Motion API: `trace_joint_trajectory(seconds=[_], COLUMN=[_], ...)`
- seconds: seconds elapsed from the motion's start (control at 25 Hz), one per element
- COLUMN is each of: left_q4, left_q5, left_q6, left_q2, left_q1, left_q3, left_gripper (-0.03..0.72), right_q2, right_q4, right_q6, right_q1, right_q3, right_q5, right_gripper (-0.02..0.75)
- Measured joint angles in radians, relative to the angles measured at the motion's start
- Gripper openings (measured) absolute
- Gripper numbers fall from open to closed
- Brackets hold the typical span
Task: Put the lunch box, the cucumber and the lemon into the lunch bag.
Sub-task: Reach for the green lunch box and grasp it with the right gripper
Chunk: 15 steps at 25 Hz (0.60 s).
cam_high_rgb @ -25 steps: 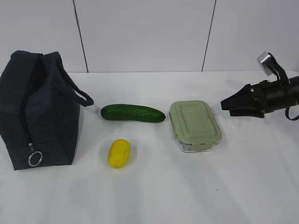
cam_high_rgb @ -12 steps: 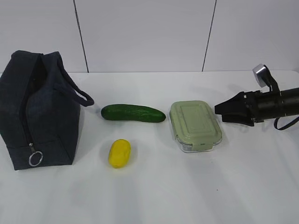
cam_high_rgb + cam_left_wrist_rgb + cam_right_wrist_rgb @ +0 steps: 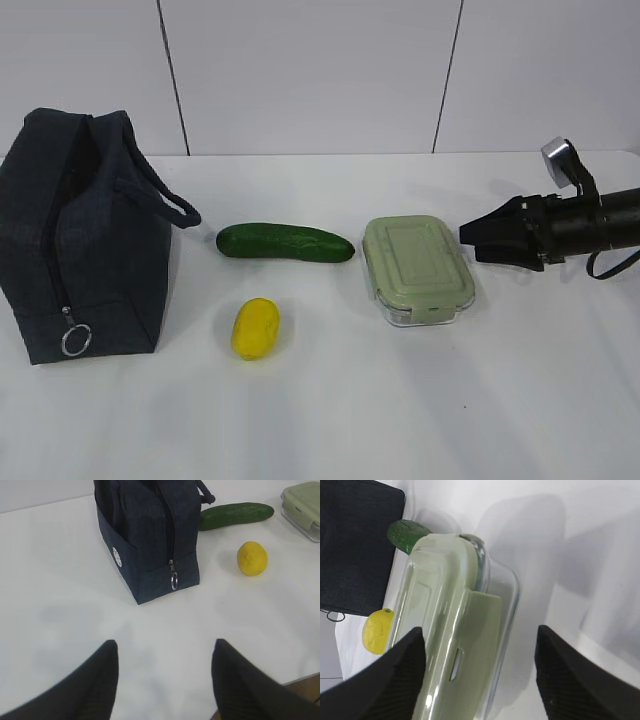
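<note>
The dark navy lunch bag (image 3: 85,235) stands at the left, its ring pull (image 3: 75,340) hanging low on the near side. The cucumber (image 3: 285,243) lies in the middle, with the yellow lemon (image 3: 256,328) in front of it. The lunch box (image 3: 416,268) with its sage-green lid sits right of them. My right gripper (image 3: 470,235) hovers just right of the box, open and empty; in the right wrist view the box (image 3: 455,630) lies ahead between the spread fingers. My left gripper (image 3: 165,645) is open over bare table, short of the bag (image 3: 150,535).
White tabletop (image 3: 330,420) with a white panelled wall behind. The left wrist view shows the table's near edge (image 3: 305,680) at the lower right. The right arm's body (image 3: 590,225) stretches in from the right edge.
The right gripper has moved left and slightly down toward the lunch box, then held still over the last half second. The objects have not moved.
</note>
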Motion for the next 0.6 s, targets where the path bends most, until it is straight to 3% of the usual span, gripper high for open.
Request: trace_joint_trajectory(seconds=[0.6], left_q4=[0.000], left_q5=[0.000], left_q6=[0.000], left_q2=[0.000], left_q1=[0.000], left_q3=[0.000], left_gripper=[0.431], right_q2=[0.000], right_q4=[-0.014], right_q6=[0.042], right_q1=[0.020], right_q3=[0.000], right_q5=[0.000], right_gripper=[0.519])
